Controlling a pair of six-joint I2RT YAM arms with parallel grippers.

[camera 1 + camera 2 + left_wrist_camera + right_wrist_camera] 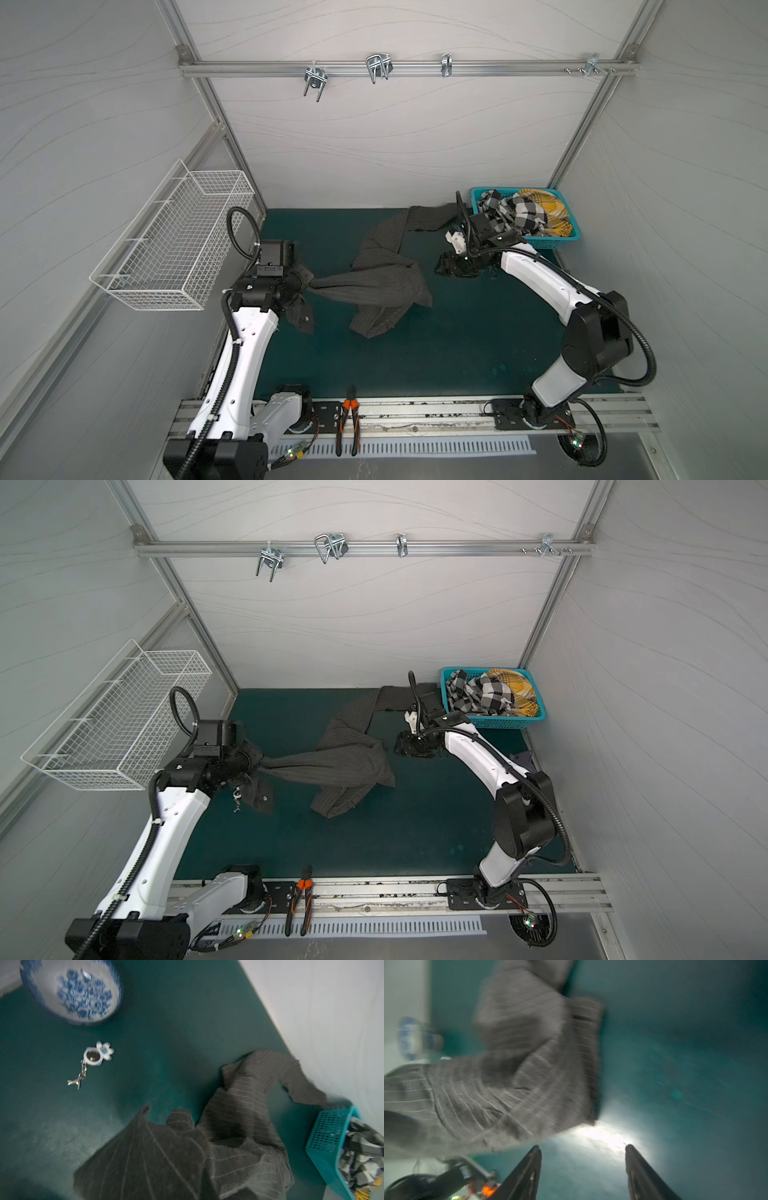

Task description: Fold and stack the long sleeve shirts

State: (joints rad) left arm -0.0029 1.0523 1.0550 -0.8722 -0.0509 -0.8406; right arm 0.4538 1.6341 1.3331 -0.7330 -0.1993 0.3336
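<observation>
**Pinstriped shirt pulled out across a green bench**

A dark green bench (478, 340) sits between pale grey walls (395, 145) framed in aluminium, with a rail (415, 68) of metal hooks across the far wall. A white wire basket (174, 249) hangs on the left wall. A teal basket (557, 242) of checked and yellow cloths stands in the far right corner, and pliers (348, 419) lie at the near edge.

The long sleeve shirt (374, 282) lies crumpled mid-bench, one sleeve trailing toward the teal basket. The left claw (308, 286) is clamped on the shirt's left end, where the cloth bunches. The right claw (583, 1147) stands open and empty, just right of the shirt.

The left wrist view shows a blue-and-white bowl (70, 991) and a keychain (93, 1059) on the bench. In both top views the left arm covers the bowl.
</observation>
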